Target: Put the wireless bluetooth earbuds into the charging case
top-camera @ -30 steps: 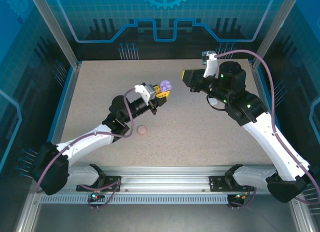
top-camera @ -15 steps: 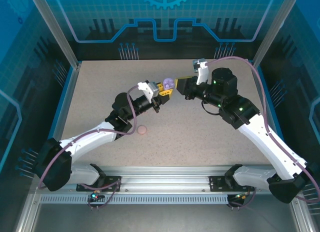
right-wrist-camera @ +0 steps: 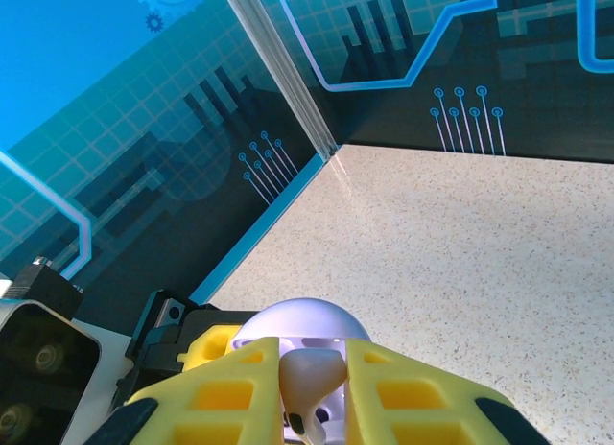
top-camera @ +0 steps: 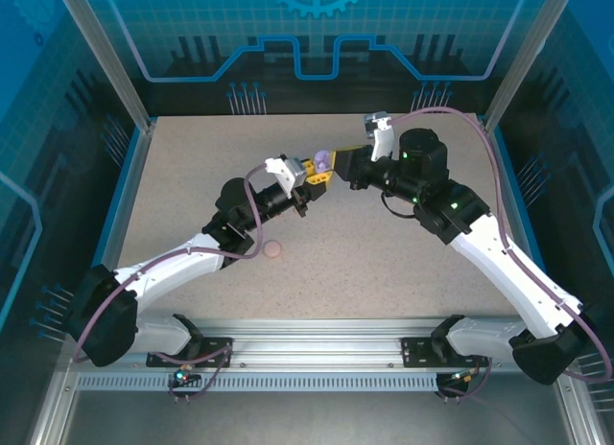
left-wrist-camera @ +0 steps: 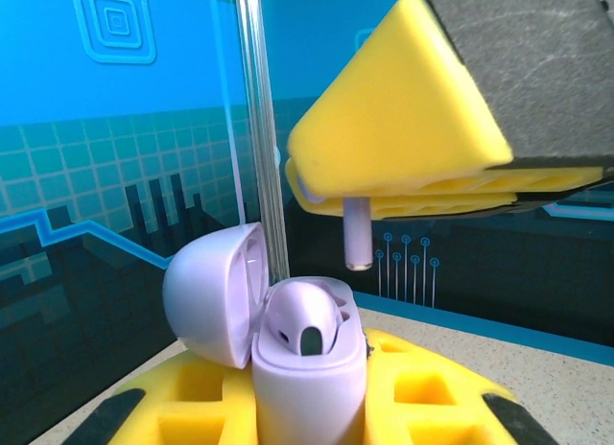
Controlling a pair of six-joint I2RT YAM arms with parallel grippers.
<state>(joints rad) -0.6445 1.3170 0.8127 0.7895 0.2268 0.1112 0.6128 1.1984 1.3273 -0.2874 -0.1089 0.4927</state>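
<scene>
My left gripper (top-camera: 315,176) is shut on the purple charging case (top-camera: 323,161) and holds it above the table. In the left wrist view the case (left-wrist-camera: 307,378) stands upright between the yellow pads, its lid (left-wrist-camera: 216,296) swung open to the left. One purple earbud (left-wrist-camera: 305,320) sits in it. My right gripper (top-camera: 338,165) is shut on a second purple earbud (right-wrist-camera: 312,378). That bud's stem (left-wrist-camera: 357,234) points down just above the open case, a little to its right and not touching. From the right wrist, the lid (right-wrist-camera: 299,320) shows right behind the held bud.
A small pink round object (top-camera: 273,249) lies on the speckled table (top-camera: 403,263) below the left forearm. Blue walls and metal posts (top-camera: 110,61) enclose the table on three sides. Both arms meet over the middle back of the table.
The right gripper has swung left with its earbud until it hangs over the open case. The left gripper shifted slightly right with the case, then stayed still.
</scene>
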